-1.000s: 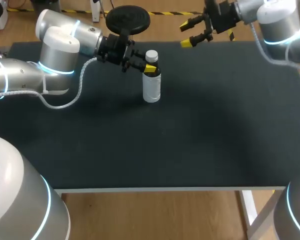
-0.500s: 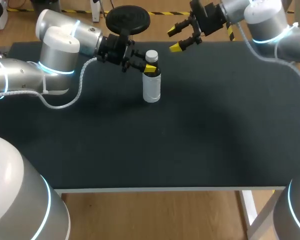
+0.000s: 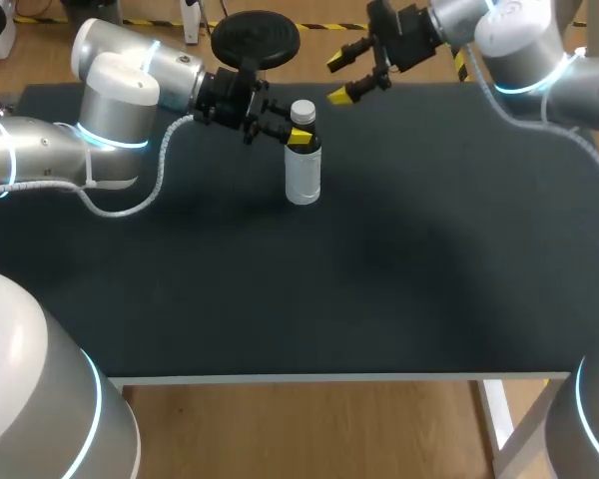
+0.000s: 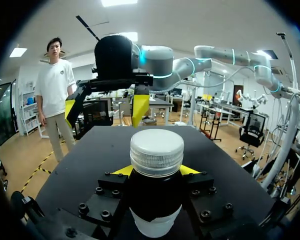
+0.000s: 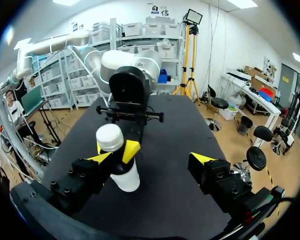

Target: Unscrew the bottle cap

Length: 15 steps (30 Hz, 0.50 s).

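A white bottle (image 3: 302, 172) with a white ribbed cap (image 3: 302, 111) stands upright at the back of the dark table. My left gripper (image 3: 298, 138) is shut on its neck just under the cap (image 4: 157, 151), one yellow tip on each side. My right gripper (image 3: 341, 78) hangs open above the table's back edge, right of the cap and apart from it. In the right wrist view the bottle (image 5: 125, 175) stands just ahead of one finger of the open right gripper (image 5: 151, 158). The left wrist view shows the right gripper (image 4: 105, 107) beyond the cap.
The dark table top (image 3: 399, 279) runs wide in front of and to the right of the bottle, with its light front edge (image 3: 339, 378) near me. A grey cable (image 3: 130, 207) loops from my left arm low over the table.
My right arm has swung left along the table's back edge, bringing its open gripper closer to the bottle cap. The left arm and the bottle have stayed put.
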Motion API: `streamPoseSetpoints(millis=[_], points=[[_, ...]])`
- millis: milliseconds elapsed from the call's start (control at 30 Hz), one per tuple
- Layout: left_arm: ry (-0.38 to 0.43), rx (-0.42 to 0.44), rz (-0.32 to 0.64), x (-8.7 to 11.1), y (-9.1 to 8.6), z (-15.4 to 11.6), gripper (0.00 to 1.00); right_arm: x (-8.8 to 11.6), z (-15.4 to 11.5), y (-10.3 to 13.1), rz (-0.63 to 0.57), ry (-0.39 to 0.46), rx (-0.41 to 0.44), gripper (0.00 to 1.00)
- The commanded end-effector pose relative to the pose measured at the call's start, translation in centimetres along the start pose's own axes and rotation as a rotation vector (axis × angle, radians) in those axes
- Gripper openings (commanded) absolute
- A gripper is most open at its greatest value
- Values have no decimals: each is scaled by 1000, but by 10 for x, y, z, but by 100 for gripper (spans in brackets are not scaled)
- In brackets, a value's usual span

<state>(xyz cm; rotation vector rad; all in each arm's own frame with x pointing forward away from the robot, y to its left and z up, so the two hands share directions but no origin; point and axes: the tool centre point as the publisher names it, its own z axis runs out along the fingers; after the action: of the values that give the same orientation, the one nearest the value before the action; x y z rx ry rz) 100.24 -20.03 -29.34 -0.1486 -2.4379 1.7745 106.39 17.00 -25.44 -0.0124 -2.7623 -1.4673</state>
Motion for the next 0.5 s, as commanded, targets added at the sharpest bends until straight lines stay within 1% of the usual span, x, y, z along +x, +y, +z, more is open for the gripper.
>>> streamPoseSetpoints(millis=[33,167,500], points=[[5,2,0,-2,1,0,0,9,7,6,-1,7,10,100],[5,2,0,-2,1,0,0,16,14,9,-14,38,21,100],[5,2,0,-2,1,0,0,22,13,10,-33,70,59,100]])
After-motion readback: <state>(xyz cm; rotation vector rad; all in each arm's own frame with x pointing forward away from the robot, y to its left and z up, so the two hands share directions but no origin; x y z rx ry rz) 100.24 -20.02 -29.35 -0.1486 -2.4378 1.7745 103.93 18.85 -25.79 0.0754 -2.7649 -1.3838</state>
